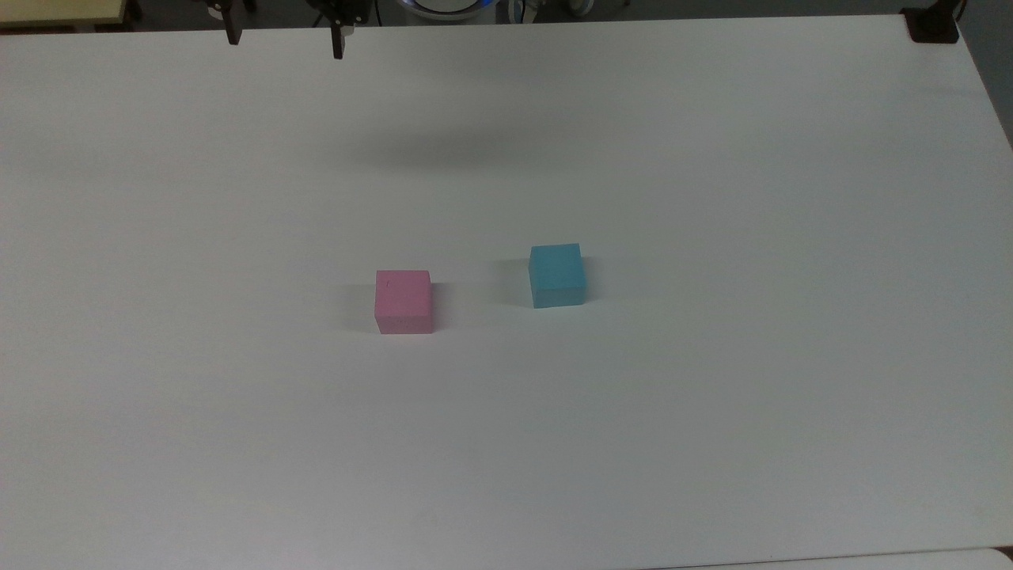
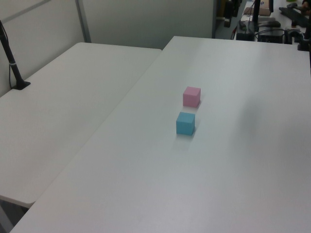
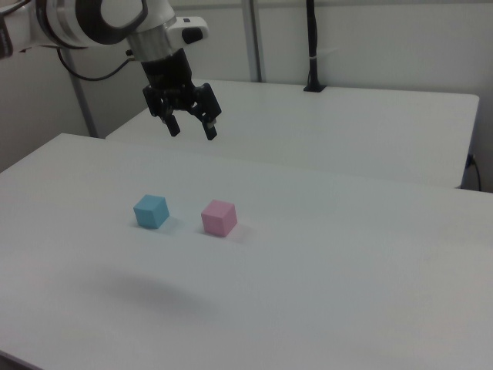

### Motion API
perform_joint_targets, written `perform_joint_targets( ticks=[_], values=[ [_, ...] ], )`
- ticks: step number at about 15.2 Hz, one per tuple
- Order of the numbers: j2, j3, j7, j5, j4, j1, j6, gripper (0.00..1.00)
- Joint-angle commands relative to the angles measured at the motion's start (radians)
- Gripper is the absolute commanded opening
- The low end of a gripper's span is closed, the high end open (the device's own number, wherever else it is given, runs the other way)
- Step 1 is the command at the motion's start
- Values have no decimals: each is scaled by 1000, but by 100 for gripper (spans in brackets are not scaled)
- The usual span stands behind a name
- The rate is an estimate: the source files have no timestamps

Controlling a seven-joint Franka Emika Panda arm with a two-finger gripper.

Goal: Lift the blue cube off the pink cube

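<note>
Fingers [image 3: 209, 127] spread wide and empty, high above the bench [image 3: 323, 270]. Blue cube [image 1: 557, 275] sits on the bench, off the pink cube [image 1: 404, 302], a gap apart, to the top view's right of it.

The white worktop [image 1: 712, 396] carried the pink cube [image 1: 404, 301] and the blue cube [image 1: 557, 274], side by side, apart.
</note>
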Motion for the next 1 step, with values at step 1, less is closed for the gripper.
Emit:
perform_joint_targets(
  ticks=[1],
  values=[
    [-28,-9,-23,20,-23,13,-12,100]
  ],
)
